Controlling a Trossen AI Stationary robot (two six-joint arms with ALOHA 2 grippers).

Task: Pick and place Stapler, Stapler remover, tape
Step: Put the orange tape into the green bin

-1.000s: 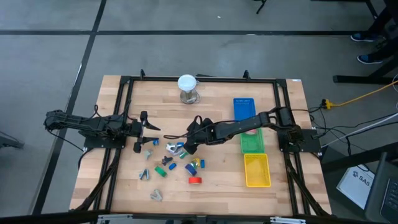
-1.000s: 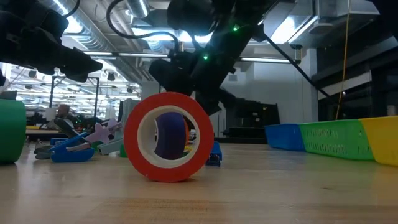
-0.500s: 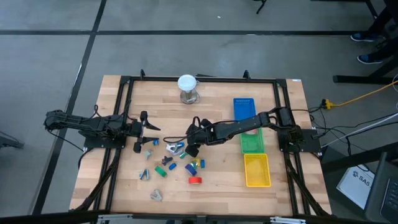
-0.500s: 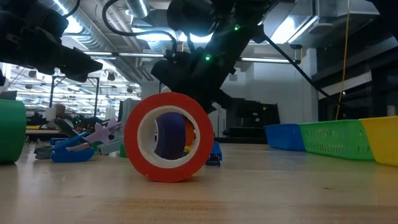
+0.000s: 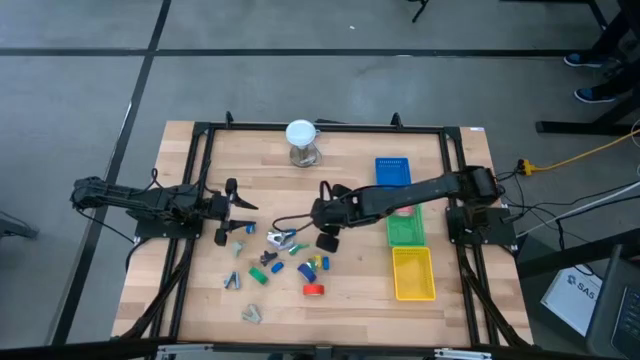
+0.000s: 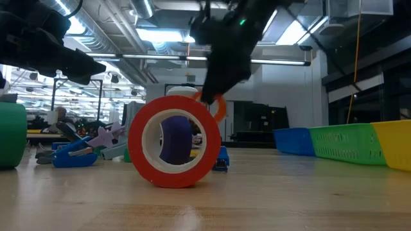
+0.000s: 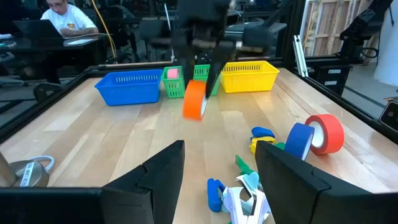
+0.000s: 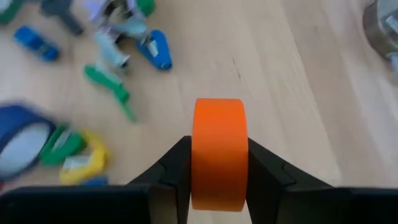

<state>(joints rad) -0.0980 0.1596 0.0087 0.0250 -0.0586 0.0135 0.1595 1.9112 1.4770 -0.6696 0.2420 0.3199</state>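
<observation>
My right gripper hangs over the table's middle, shut on an orange tape roll, which also shows in the left wrist view and the low view. A red tape roll stands on its rim near the front, with a blue tape roll beside it. Small blue, green and yellow staplers and grey staple removers lie scattered to the left of my right gripper. My left gripper waits open at the table's left side. My right gripper pinches the orange tape roll between its two fingers, one on each flat side. The fingers come from above, slanting down. The roll sits on edge between them, its curved band outward, lifted clear of the table.
A blue basket, a green basket and a yellow basket stand in a row at the right. A white-lidded jar stands at the far middle. A black frame runs around the table.
My right gripper has risen from among the scattered pieces, rolled its wrist and gone a little toward the table's right edge. The orange tape roll has come up with it and now hangs clear of the table.
</observation>
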